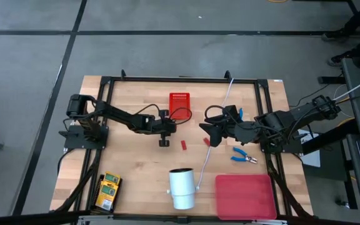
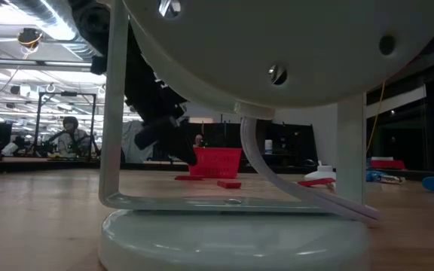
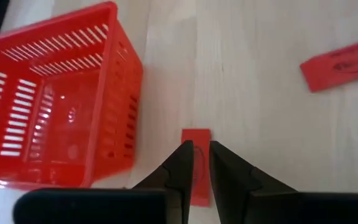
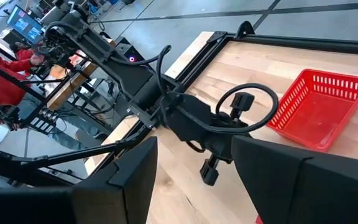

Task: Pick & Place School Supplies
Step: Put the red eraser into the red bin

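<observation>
Landmark: we take the red basket as our reference; it sits on the wooden table, at the far middle.
Left gripper: we see the left gripper pointing down just beside the basket, on its near side. In the high view it shows at.
Left gripper state: we see its fingers nearly together, a narrow gap between them, straddling a small red block. We cannot tell whether they pinch it or only flank it.
Red block at left gripper: it lies flat on the table, just beside the basket's wall, apart from it.
Second red block: we see another red block flat on the table, nearer to us than the basket; it shows in the left wrist view at.
Third red block: a red piece lies to the right of that one, near the right gripper.
Right gripper: we place the right gripper right of the basket and nearer to us, above the table.
Right gripper state: we see its fingers partly open, nothing between them.
Blue-handled tools: one pair lies on the table well right of the basket, nearer to us. A second blue handle shows by the right arm, mostly hidden.
Printed boxes: the yellow-and-green boxes lie well apart from the basket, at the table's near left corner.
White cylinder: it lies nearer to us than the basket, at the table's near edge.
Red flat lid: we see it beside the cylinder, to the right.
</observation>
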`<action>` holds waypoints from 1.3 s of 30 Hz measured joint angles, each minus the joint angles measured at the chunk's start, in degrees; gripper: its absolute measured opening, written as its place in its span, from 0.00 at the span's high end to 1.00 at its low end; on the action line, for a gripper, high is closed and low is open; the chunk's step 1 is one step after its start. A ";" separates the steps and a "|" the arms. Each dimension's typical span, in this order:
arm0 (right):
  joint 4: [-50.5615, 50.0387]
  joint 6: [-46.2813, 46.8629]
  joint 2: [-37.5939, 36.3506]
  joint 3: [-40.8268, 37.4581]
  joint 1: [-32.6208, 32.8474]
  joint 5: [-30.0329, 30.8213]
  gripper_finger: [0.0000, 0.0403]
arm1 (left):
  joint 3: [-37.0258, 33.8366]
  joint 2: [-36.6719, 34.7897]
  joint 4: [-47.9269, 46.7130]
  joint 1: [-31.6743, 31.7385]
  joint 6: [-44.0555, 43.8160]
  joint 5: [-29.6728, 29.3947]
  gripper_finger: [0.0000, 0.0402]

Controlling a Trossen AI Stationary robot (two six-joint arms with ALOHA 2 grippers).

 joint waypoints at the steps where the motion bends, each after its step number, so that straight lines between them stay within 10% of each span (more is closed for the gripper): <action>1: 0.03 0.01 0.00 0.00 0.10 0.00 0.47 | 0.00 0.09 0.08 0.23 0.24 0.12 0.88; 39: 1.08 1.08 0.02 0.00 2.84 -0.45 0.47 | 0.04 -3.19 0.17 -4.94 -5.94 6.43 0.88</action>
